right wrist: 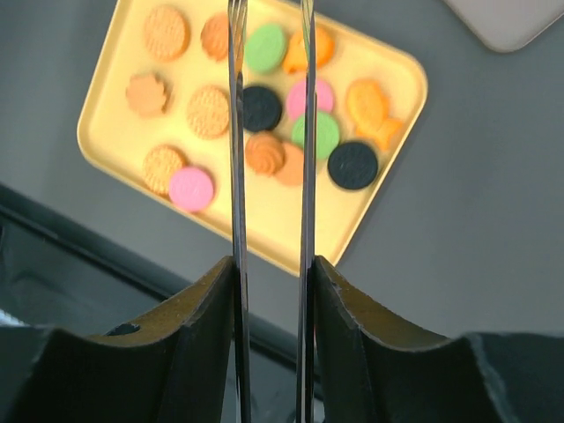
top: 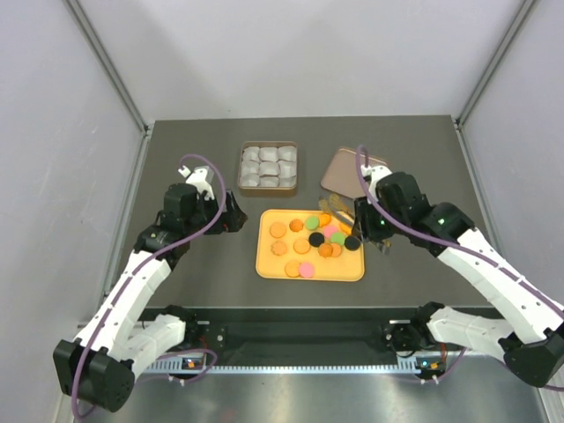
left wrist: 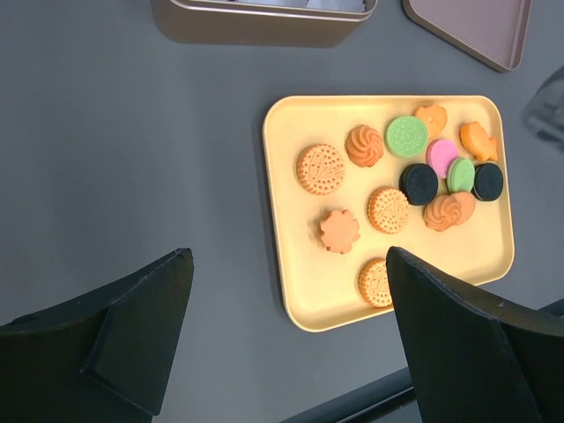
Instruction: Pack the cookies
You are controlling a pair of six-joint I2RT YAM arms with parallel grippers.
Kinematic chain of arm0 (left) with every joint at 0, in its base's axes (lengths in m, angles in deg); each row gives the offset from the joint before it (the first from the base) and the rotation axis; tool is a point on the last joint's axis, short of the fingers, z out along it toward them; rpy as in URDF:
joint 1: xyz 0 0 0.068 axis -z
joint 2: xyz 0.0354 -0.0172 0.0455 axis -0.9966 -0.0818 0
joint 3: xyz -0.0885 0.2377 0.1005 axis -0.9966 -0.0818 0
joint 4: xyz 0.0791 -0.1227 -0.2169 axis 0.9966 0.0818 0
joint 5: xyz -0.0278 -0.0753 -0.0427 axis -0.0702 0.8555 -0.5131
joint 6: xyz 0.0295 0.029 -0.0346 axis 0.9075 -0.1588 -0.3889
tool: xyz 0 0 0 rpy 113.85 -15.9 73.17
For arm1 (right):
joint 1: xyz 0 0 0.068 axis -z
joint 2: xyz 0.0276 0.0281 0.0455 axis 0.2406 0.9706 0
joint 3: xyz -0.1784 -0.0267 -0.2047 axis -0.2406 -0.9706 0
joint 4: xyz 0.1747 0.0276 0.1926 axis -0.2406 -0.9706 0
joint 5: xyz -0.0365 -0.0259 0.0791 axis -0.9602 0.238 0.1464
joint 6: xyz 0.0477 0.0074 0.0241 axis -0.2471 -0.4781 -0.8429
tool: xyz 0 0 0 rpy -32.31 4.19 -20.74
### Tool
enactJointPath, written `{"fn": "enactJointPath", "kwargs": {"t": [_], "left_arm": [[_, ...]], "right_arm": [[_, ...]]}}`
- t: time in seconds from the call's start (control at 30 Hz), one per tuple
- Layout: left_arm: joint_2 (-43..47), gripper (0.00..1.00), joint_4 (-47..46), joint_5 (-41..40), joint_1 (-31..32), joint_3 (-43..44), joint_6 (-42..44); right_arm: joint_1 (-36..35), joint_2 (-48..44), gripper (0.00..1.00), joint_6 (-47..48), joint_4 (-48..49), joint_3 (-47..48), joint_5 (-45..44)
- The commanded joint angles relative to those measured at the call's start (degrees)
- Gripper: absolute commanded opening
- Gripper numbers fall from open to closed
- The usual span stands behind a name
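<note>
Several cookies (top: 313,240), mostly orange with pink, green and black ones, lie on a yellow tray (top: 269,269). They also show in the left wrist view (left wrist: 388,210) and the right wrist view (right wrist: 264,110). My right gripper (top: 361,222) (right wrist: 270,273) is shut on metal tongs (top: 331,211) (right wrist: 237,132), whose two blades reach out over the tray's right half with a gap between them. Their tips run out of the wrist view. My left gripper (top: 236,216) (left wrist: 286,264) is open and empty, above the table just left of the tray (left wrist: 308,291).
A brown tin (top: 268,167) (left wrist: 256,22) filled with grey-white paper cups stands behind the tray. Its lid (top: 344,167) (left wrist: 476,26) (right wrist: 511,18) lies to the right of it. The table's front edge rail runs just below the tray.
</note>
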Motion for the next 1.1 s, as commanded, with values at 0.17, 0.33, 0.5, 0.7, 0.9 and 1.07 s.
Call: {"fn": "enactJointPath", "kwargs": {"t": [0.17, 0.33, 0.5, 0.7, 0.9, 1.07], "left_arm": [[-0.5, 0.95, -0.5, -0.6, 0.1, 0.5, 1.1], [-0.6, 0.95, -0.5, -0.6, 0.1, 0.5, 1.0], [-0.5, 0.95, -0.4, -0.8, 0.1, 0.4, 1.0], [-0.5, 0.95, -0.4, -0.5, 0.1, 0.4, 1.0], [-0.6, 0.95, -0.4, -0.5, 0.1, 0.4, 1.0], [-0.6, 0.95, -0.4, -0.4, 0.1, 0.4, 1.0]], "right_arm": [[-8.1, -2.7, 0.38, -1.1, -8.2, 0.6, -1.2], [-11.8, -2.2, 0.38, -1.5, -9.8, -1.0, -3.4], [-14.0, -1.1, 0.38, -1.7, -11.0, -1.3, -5.1], [-16.5, 0.7, 0.38, -2.3, -11.1, -1.3, -7.2], [-20.1, 3.6, 0.37, -2.8, -10.9, -1.5, -10.0], [-21.7, 5.2, 0.37, -3.2, -11.1, -0.9, -12.3]]}}
